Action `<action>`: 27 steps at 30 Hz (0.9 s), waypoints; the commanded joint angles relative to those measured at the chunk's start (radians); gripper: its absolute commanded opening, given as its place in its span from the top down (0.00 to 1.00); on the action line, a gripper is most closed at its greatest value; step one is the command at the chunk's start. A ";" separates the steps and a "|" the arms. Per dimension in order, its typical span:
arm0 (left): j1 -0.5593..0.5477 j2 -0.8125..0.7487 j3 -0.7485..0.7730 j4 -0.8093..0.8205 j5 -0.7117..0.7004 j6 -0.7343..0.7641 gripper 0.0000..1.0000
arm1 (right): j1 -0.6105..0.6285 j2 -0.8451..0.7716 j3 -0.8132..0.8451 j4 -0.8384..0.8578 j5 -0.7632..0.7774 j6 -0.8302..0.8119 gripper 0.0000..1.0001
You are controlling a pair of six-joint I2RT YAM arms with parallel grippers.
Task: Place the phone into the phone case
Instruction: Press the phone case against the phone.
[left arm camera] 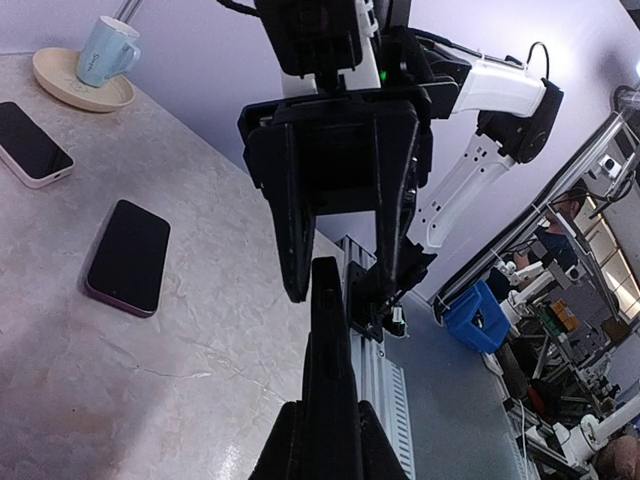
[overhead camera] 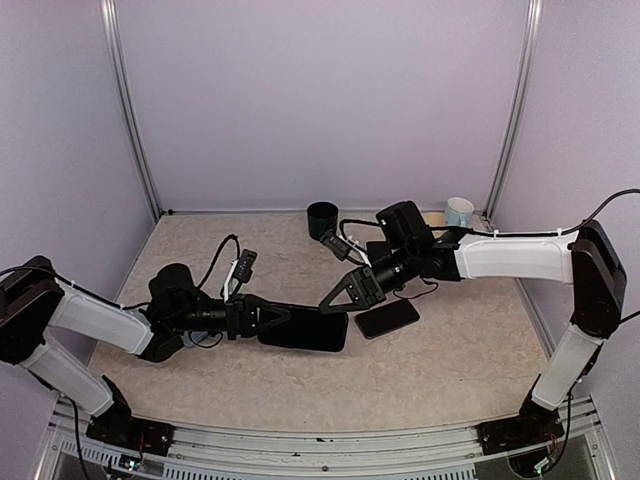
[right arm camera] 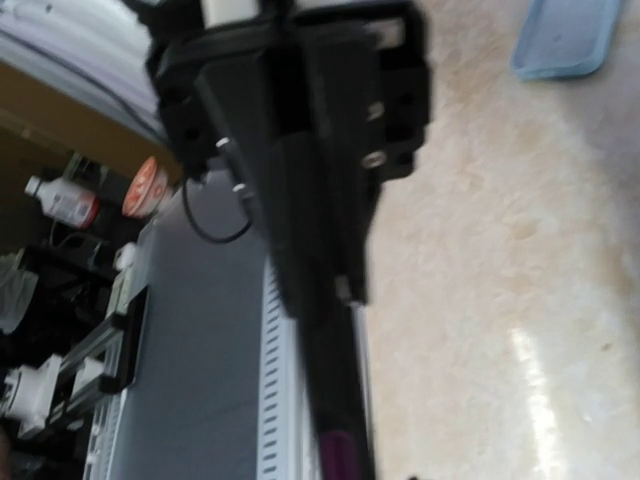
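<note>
Well, slim black phone [overhead camera: 310,330] (flat)

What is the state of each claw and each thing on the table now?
Left claw: shut on the dark slab.
Right claw: open, fingers astride the slab's end.
Phone: flat on the table, screen dark.
Cased phone: flat, screen dark.
Light blue case: flat, visible part empty.
Black cup: upright.
Mug: upright on a plate.
</note>
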 commanded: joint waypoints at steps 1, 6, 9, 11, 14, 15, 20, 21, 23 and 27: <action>-0.006 0.001 0.040 0.033 0.015 0.023 1.00 | 0.032 0.018 0.036 -0.062 -0.053 -0.069 0.65; -0.005 0.007 0.042 0.031 0.013 0.028 1.00 | 0.039 0.029 0.036 -0.099 -0.052 -0.096 0.74; -0.006 0.008 0.041 0.031 0.015 0.030 1.00 | 0.039 0.038 0.035 -0.108 -0.061 -0.104 0.82; -0.006 0.008 0.042 0.027 0.016 0.034 1.00 | 0.040 0.038 0.033 -0.114 -0.063 -0.110 0.86; -0.006 0.007 0.041 0.017 0.017 0.044 1.00 | 0.039 0.043 0.038 -0.129 -0.067 -0.119 0.90; -0.006 0.004 0.041 0.011 0.018 0.049 1.00 | 0.039 0.045 0.040 -0.140 -0.071 -0.123 0.92; -0.006 -0.014 0.037 -0.031 0.014 0.093 1.00 | 0.035 0.072 0.062 -0.189 -0.129 -0.125 0.95; -0.006 -0.016 0.035 -0.034 0.014 0.101 1.00 | 0.030 0.076 0.061 -0.185 -0.153 -0.115 0.96; -0.006 -0.020 0.032 -0.036 0.016 0.110 1.00 | 0.020 0.080 0.051 -0.156 -0.207 -0.084 0.97; -0.007 -0.021 0.028 -0.038 0.017 0.116 1.00 | -0.010 0.064 0.019 -0.069 -0.259 -0.011 0.96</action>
